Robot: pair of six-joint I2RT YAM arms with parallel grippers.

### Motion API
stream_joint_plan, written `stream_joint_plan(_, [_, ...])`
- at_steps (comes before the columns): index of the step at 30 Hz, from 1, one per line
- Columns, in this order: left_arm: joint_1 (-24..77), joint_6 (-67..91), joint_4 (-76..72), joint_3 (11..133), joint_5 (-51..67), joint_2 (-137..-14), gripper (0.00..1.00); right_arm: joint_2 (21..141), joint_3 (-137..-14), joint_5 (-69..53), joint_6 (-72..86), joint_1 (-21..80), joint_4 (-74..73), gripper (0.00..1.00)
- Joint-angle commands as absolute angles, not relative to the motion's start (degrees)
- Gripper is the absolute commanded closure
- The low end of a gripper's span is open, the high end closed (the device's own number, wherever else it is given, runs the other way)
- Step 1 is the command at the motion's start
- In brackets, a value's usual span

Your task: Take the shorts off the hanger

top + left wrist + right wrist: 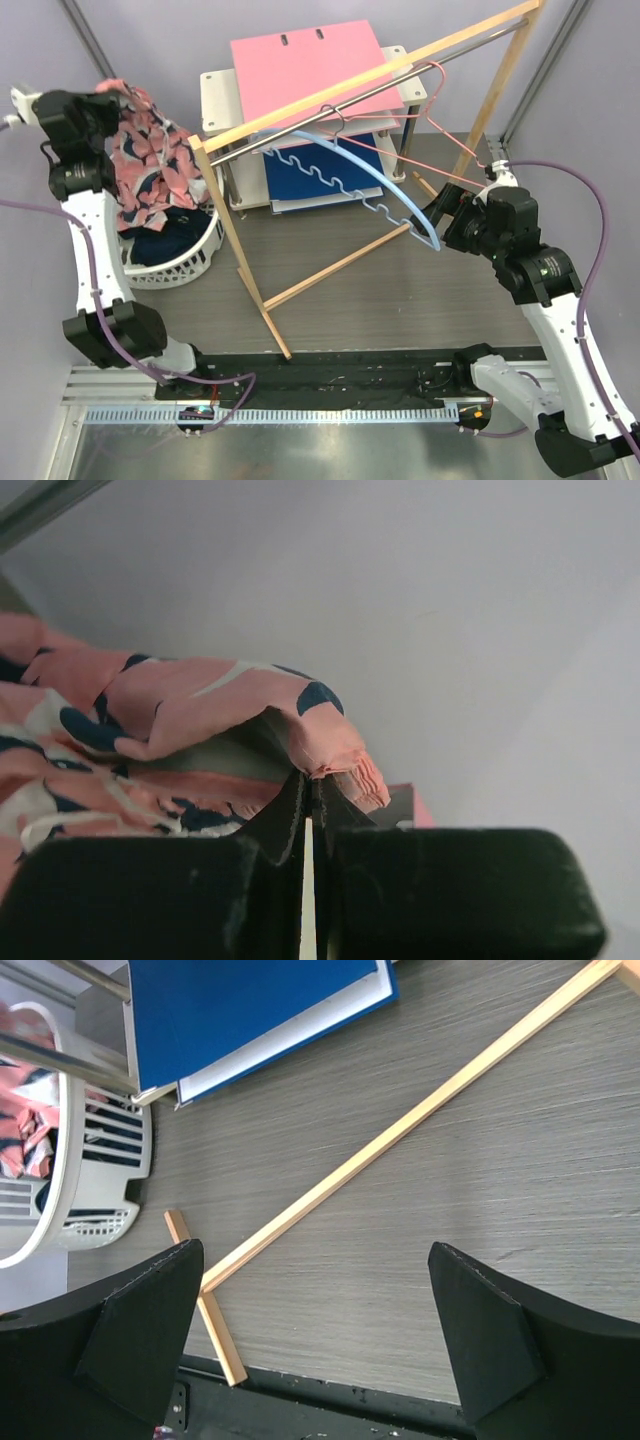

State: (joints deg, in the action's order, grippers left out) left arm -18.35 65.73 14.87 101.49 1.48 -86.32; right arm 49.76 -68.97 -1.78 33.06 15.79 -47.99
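Observation:
My left gripper (113,92) is shut on a fold of the salmon pink printed shorts (150,165), which hang from it down into the white basket (195,262). In the left wrist view the fingers pinch the hem of the pink shorts (200,705) at the left gripper's (312,788) tips. Dark navy shorts (165,242) lie in the basket under them. A bare blue hanger (372,176) and a bare pink wire hanger (442,112) hang on the rail. My right gripper (438,212) stands open beside the blue hanger's right end, holding nothing (315,1260).
A wooden clothes rack (232,235) spans the table, with its floor bars (400,1130) below my right gripper. Behind it stands a white shelf unit (215,95) holding a pink folder (305,65) and a blue folder (250,1010). The basket (100,1160) sits left.

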Motion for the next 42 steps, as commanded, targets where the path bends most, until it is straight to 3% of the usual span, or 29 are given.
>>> stream_joint_plan(1, [-18.1,68.1,20.7,93.5,2.2,-76.9,0.99,51.0,-68.5,-5.5,32.7,16.0,-45.1,0.01])
stream_joint_plan(9, [-17.9,78.8,36.0,83.2,-10.1,-70.9,1.0,51.9,-69.2,-6.9,33.0,15.9,-44.5,0.01])
stream_joint_plan(15, [-20.3,89.2,31.3,73.0,3.2,-73.7,1.0,50.7,-68.7,-6.9,33.4,16.0,-44.6,0.01])
stream_joint_plan(20, [-21.4,96.6,28.2,61.6,1.3,-71.9,1.0,50.6,-68.8,-6.9,33.4,16.0,-44.6,0.01])
stream_joint_plan(25, [-25.0,94.1,28.2,62.3,2.1,-80.0,1.0,51.1,-68.7,-7.1,33.8,16.0,-44.6,0.01])
stream_joint_plan(28, [-26.7,91.9,30.4,67.9,9.2,-89.6,1.0,51.0,-68.6,-7.1,33.8,16.0,-44.6,0.01])
stream_joint_plan(32, [-26.3,85.6,36.8,77.9,6.8,-99.7,1.0,50.2,-68.2,-6.3,33.9,15.9,-44.4,0.01])
stream_joint_plan(35, [-26.0,85.4,40.7,76.8,9.5,-102.1,1.0,50.4,-68.6,-6.2,33.8,16.0,-44.3,0.01])
stream_joint_plan(38, [-24.2,85.4,39.8,72.2,4.8,-95.6,1.0,49.8,-68.9,-5.6,33.9,16.0,-44.3,0.01])
stream_joint_plan(40, [-23.9,85.8,38.5,69.9,1.9,-92.9,0.87,49.4,-68.7,-5.8,34.2,16.0,-44.1,0.01])
stream_joint_plan(41, [-24.0,85.7,38.1,68.7,1.7,-91.1,0.75,49.5,-68.7,-6.1,34.3,16.0,-44.3,0.0])
stream_joint_plan(42, [-24.1,85.0,38.8,68.7,1.6,-90.6,0.53,49.3,-68.6,-6.9,34.4,16.0,-44.3,0.01])
